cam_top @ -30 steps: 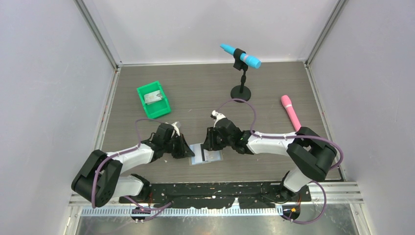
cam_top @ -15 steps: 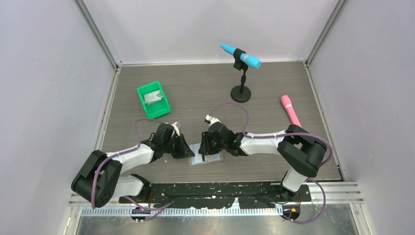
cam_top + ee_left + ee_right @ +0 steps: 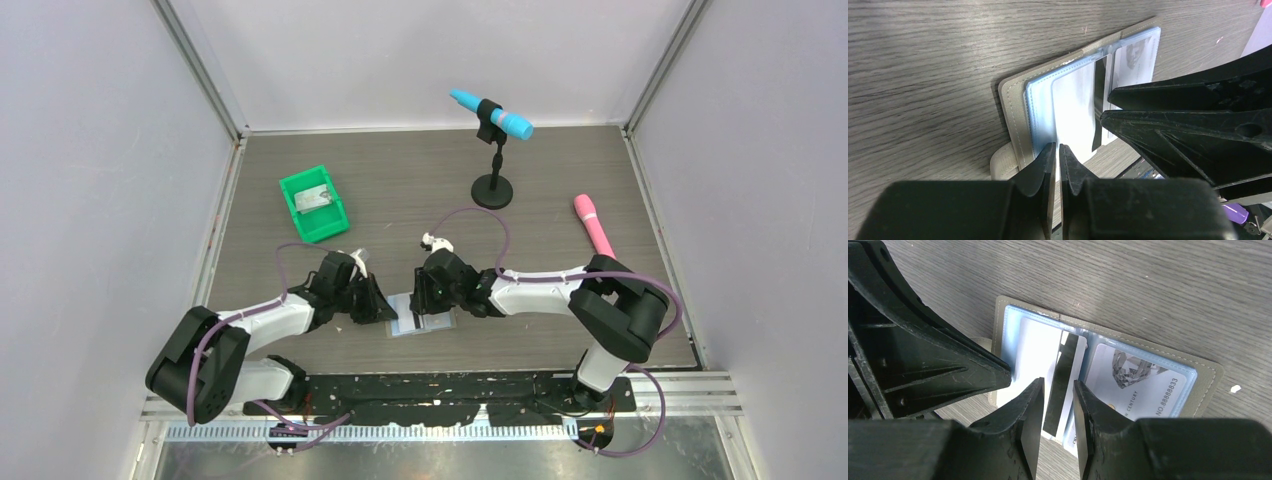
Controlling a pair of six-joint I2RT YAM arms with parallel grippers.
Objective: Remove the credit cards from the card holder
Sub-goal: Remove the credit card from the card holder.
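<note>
Your right gripper (image 3: 1058, 400) hangs low over the open card holder (image 3: 1205, 371), jaws part open. Its fingers stand either side of the dark stripe on a white card (image 3: 1035, 347) in the left page and are not clamped on it, as far as the wrist view shows. Your left gripper (image 3: 1058, 150) is clenched almost tight, with its tips at the near edge of that same page. You cannot tell from here whether it pinches the pocket's edge or only presses on it.

The card holder lies flat and spread open on the table (image 3: 1148, 280), between your two grippers and directly under both. On progress, judge yourself at an early-to-middle stage. A pale flat piece (image 3: 314, 198) lies in the green bin (image 3: 297, 186), well apart from the holder. It may be a card already taken out, though it is too small to be sure. At least two cards remain in the holder. One is the white card under your right fingers, which looks partly slid toward the holder's middle fold. The other is a printed card (image 3: 1138, 382), seated fully in the right page's pocket just beside your right gripper. Both have yet to come free, so you have the greater part of the work ahead.
</note>
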